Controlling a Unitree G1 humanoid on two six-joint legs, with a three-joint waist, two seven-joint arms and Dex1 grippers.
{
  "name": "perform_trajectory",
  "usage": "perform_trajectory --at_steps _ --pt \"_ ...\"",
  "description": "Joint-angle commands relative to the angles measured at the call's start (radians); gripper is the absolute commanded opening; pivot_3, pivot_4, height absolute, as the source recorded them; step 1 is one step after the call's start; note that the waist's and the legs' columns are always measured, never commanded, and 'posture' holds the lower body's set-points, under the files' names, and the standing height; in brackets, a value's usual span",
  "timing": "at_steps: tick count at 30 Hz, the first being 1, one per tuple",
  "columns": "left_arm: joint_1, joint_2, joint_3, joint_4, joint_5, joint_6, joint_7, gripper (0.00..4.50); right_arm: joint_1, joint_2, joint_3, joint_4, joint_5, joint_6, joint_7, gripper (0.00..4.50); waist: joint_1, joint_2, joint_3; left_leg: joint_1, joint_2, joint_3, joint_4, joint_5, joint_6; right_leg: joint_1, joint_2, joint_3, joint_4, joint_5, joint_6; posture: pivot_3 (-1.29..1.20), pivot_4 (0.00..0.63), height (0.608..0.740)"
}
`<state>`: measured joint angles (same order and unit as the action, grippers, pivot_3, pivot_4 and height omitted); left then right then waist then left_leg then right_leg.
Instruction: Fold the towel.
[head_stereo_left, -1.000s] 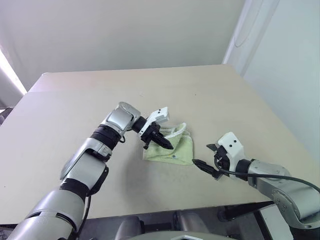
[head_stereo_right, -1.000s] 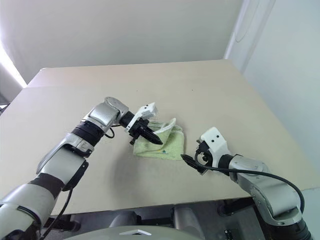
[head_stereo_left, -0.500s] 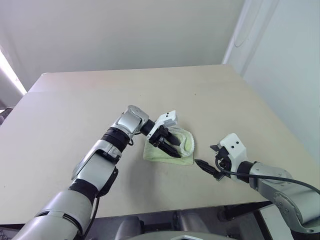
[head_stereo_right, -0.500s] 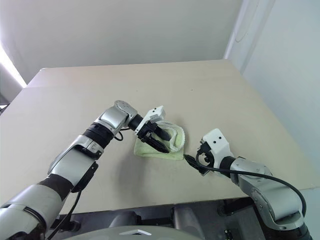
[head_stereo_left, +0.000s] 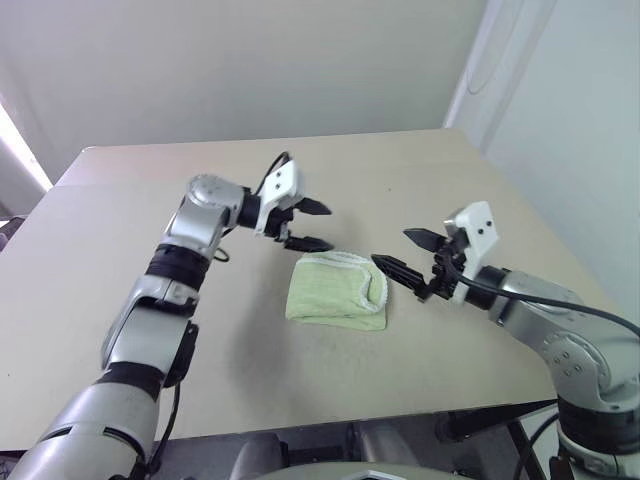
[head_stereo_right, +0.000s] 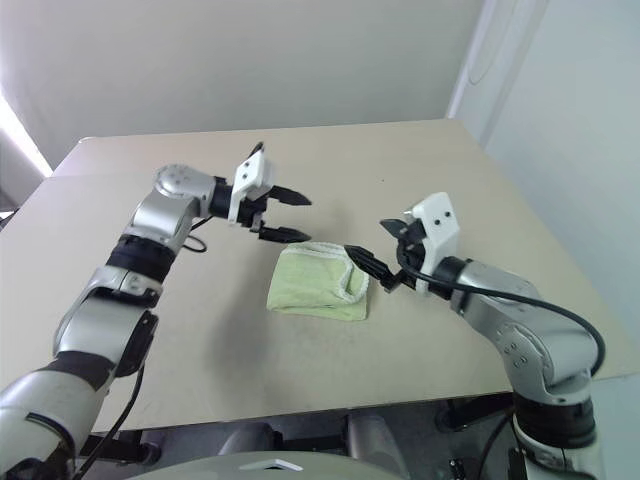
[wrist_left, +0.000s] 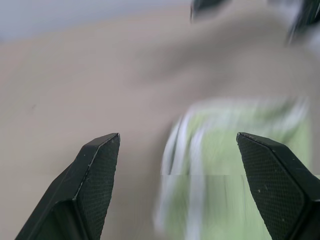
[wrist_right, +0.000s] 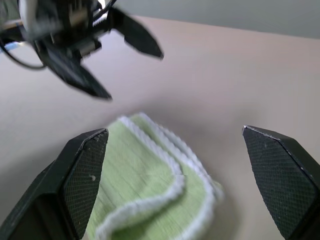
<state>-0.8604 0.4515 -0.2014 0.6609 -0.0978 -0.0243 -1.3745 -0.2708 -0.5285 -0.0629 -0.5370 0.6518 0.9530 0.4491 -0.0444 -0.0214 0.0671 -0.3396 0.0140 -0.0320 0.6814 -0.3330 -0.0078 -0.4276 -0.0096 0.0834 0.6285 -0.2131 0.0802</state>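
Note:
The light green towel (head_stereo_left: 335, 292) with white trim lies folded into a small pad on the table (head_stereo_left: 420, 170), its doubled trimmed edge toward the right. My left gripper (head_stereo_left: 325, 226) hovers open just behind and left of it, fingers pointing right, holding nothing. My right gripper (head_stereo_left: 392, 247) hangs open above the towel's right edge, pointing left, also empty. The left wrist view has the towel (wrist_left: 235, 165) between and beyond the open fingers (wrist_left: 95, 170). The right wrist view looks down on the towel (wrist_right: 150, 200) with the left gripper (wrist_right: 125, 50) beyond it.
The tan table runs wide around the towel, with its right edge (head_stereo_left: 560, 250) near my right arm and its front edge (head_stereo_left: 330, 425) close to me. A white wall (head_stereo_left: 250, 60) stands behind the table.
My left gripper opened, let go of the towel and lifted back to the left. My right gripper rose from the table toward the towel's right edge. The towel lies flatter.

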Motion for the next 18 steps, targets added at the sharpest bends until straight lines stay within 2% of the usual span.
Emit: perform_trajectory --at_steps 1,5,8,12,18 --pt "0.045 0.012 0.046 -0.104 -0.003 -0.024 0.094 3.94 -0.022 0.006 0.117 0.048 -0.072 -0.057 0.028 4.5 0.007 0.0 0.0 -0.001 0.0 0.0 0.0 0.0 0.0 0.0 0.0 0.0 0.0 0.0 0.0 0.0 0.0 0.712" --pt "0.156 0.009 0.055 -0.24 -0.031 0.039 0.147 3.94 -0.034 0.057 0.184 0.149 -0.134 -0.115 0.025 4.5 0.011 0.0 0.0 -0.003 -0.001 0.0 0.002 0.0 0.0 0.0 -0.002 0.0 -0.001 0.0 0.001 0.0 0.0 0.712" --pt "0.206 -0.038 0.052 -0.268 -0.019 0.059 0.24 3.94 -0.028 0.109 0.205 0.289 -0.2 -0.153 -0.011 4.5 0.011 -0.001 0.0 -0.001 -0.001 0.001 0.002 0.0 0.0 0.001 -0.002 0.0 -0.001 0.0 0.001 0.0 0.0 0.712" --pt "0.265 -0.066 0.015 -0.28 -0.011 0.089 0.246 3.94 0.014 0.101 0.249 0.331 -0.267 -0.196 0.012 4.5 0.003 0.0 0.0 0.001 -0.001 0.0 0.002 0.0 0.0 0.001 -0.001 0.0 0.001 0.0 0.001 0.0 0.0 0.712" --pt "0.285 -0.065 -0.064 -0.172 0.075 -0.03 0.252 3.94 0.018 0.104 0.287 0.398 -0.349 -0.229 0.023 4.5 0.0 0.0 -0.001 0.002 -0.001 0.0 0.002 0.0 0.0 0.003 0.0 0.0 0.002 0.0 0.0 0.0 0.0 0.712"
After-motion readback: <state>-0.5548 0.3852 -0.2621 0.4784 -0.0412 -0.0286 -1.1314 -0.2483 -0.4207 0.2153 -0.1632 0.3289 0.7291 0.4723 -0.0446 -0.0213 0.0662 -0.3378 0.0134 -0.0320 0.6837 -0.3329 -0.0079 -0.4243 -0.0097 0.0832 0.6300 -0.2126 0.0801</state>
